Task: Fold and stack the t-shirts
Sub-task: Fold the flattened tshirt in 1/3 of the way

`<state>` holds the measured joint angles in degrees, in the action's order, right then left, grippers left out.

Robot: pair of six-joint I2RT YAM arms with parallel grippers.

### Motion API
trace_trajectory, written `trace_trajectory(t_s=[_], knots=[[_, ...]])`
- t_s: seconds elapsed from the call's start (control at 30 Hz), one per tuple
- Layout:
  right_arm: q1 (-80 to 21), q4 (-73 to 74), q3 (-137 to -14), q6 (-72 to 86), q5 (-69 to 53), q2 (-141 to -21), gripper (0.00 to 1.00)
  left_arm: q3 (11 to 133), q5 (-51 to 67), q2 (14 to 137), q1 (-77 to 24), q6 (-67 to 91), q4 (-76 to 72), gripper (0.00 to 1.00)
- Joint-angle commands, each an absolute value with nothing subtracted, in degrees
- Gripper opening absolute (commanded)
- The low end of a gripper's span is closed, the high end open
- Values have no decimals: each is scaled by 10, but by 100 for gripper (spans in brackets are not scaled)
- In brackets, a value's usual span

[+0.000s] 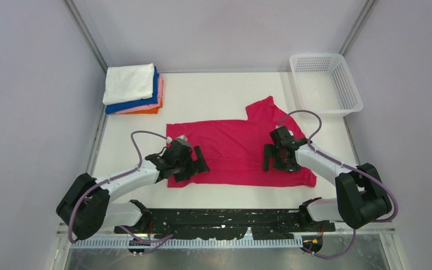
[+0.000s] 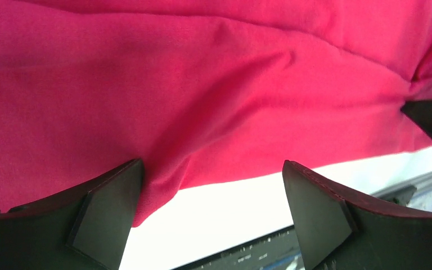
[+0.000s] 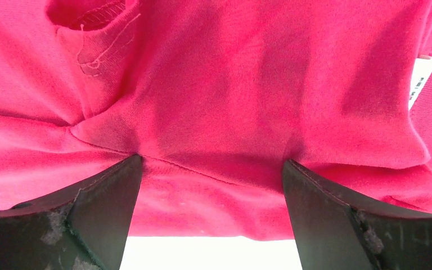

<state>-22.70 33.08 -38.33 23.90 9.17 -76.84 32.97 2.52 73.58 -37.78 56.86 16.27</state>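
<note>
**A:** How do the tools stand?

**B:** Both are spread wide and grip nothing. The left tool (image 2: 211,185) is low at the near-left edge of the magenta-red t-shirt (image 1: 230,149), with one finger against the cloth and the other over bare counter (image 1: 214,95). The right tool (image 3: 211,169) is down on the shirt's near-right part, both fingers on cloth, with the neck label (image 3: 419,84) off to one side.

**A:** And the shirt itself?

**B:** It lies flat across the middle of the counter, with one sleeve poking out toward the far right. I'd say it's barely folded, if at all.

**A:** What's finished, then?

**B:** The folded stack (image 1: 132,90) at the far-left corner has white on top, then blue, pink and orange. The basket (image 1: 351,84) at the far right looks empty.

**A:** So what's left?

**B:** By my reckoning, this last shirt needs its edge pinched and folded over until it's compact. Then it goes on the stack.
</note>
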Motion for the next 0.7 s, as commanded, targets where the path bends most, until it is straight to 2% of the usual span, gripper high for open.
trace_trajectory(t_s=[0.0,0.47,0.67], knots=[[-226,406,-374,246,104,-744,95,261,33,722,-433,643,255,100],[-226,447,-341,310,79,-699,95,274,-71,653,-474,667,401,100],[-226,458,-319,334,52,-665,95,281,-75,676,-474,645,370,100]])
